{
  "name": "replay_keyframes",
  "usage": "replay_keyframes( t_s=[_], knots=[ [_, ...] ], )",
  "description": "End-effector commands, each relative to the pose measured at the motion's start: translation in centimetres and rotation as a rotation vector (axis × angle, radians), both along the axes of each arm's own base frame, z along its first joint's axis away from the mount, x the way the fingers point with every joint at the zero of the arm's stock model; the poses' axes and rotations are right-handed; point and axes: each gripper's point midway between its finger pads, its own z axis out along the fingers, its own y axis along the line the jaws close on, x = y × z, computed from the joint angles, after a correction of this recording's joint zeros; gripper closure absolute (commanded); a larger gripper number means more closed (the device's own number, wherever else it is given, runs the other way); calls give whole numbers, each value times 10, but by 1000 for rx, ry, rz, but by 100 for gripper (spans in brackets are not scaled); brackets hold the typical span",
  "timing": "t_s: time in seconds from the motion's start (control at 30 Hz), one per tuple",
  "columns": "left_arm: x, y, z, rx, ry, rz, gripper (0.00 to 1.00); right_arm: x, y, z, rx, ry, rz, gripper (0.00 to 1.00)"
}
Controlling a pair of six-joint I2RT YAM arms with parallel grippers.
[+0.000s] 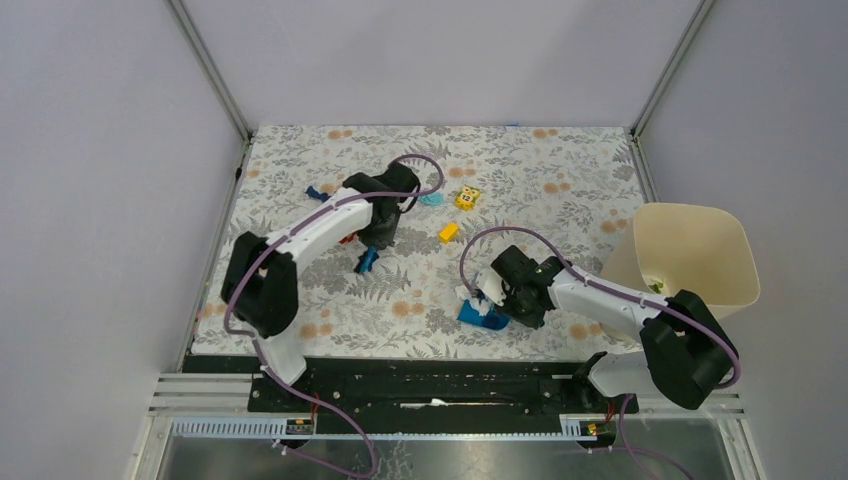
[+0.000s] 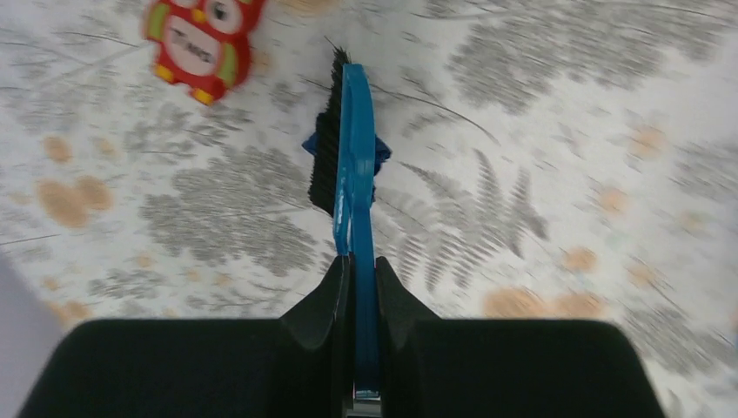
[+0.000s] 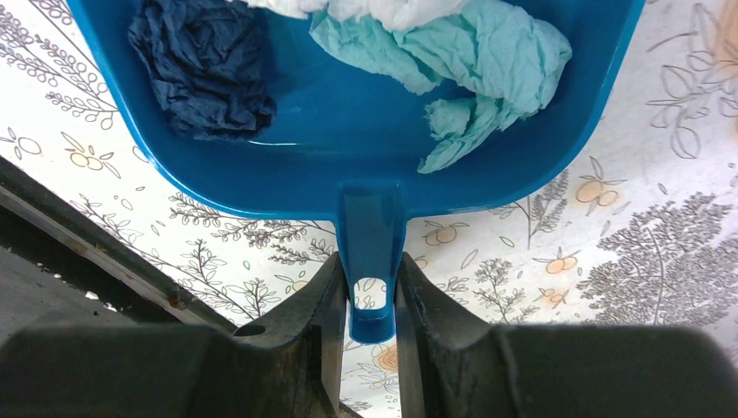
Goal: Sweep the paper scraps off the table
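**Brush and dustpan both clamped, some scraps in pan**

Red toy (image 2: 202, 39) has a label, but the lettering is too blurred to read. Paper scraps (image 3: 204, 65): crumpled dark blue, cyan and white wads in the blue dustpan (image 3: 348, 139), one cyan wad (image 1: 432, 199) loose on the table (image 1: 560, 170). Left gripper (image 2: 357, 279) pinched narrow on the brush (image 2: 352, 148) handle. Right gripper (image 3: 370, 292) pinched on the dustpan handle.

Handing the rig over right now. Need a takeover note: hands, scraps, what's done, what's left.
Left hand: shut on the brush, over the left middle of the table.
Right hand: shut on the dustpan handle, near the front edge.
Done: dark blue scrap and light cyan scrap sit in the pan.
Left: loose cyan scrap and loose blue scrap lie farther back; pan not yet emptied into the bin.
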Motion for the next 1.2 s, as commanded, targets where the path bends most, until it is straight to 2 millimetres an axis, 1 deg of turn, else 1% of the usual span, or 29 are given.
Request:
replay_keyframes(
  t_s=[0.0, 0.07, 0.17, 0.23, 0.3, 0.37, 0.43, 0.53, 0.7, 0.9, 1.07, 1.17],
  knots=[
    [-39, -73, 26, -458, 85, -90, 100, 0, 7, -1, 1, 43, -5, 100],
    [-57, -98, 30, -583, 140, -135, 100, 3, 9, -2, -2, 48, -3, 100],
    [-76, -137, 37, -724, 184, -203, 100, 9, 15, -1, -5, 53, -5, 100],
    [-86, -160, 45, -805, 211, -235, 100, 11, 17, -1, -8, 58, -6, 100],
    [-93, -181, 59, -907, 230, -256, 100, 11, 21, 0, 6, 67, -5, 100],
    [-94, -195, 76, -1000, 222, -265, 100, 9, 23, 1, 21, 71, -4, 100],
    [-93, -201, 91, -1057, 196, -269, 100, 7, 23, 1, 28, 75, -1, 100],
    [-88, -200, 104, -1062, 154, -267, 100, 5, 20, 1, 26, 73, -2, 100],
    [-82, -185, 108, -978, 97, -237, 100, 5, 18, 2, 32, 57, 2, 100],
    [-77, -156, 116, -857, 9, -205, 100, 8, 22, 10, 61, 25, 5, 100],
    [-75, -135, 128, -799, -63, -195, 100, 11, 25, 20, 93, -2, 8, 100],
    [-70, -116, 133, -761, -121, -161, 100, 11, 28, 29, 116, -13, 9, 100]
  ],
)
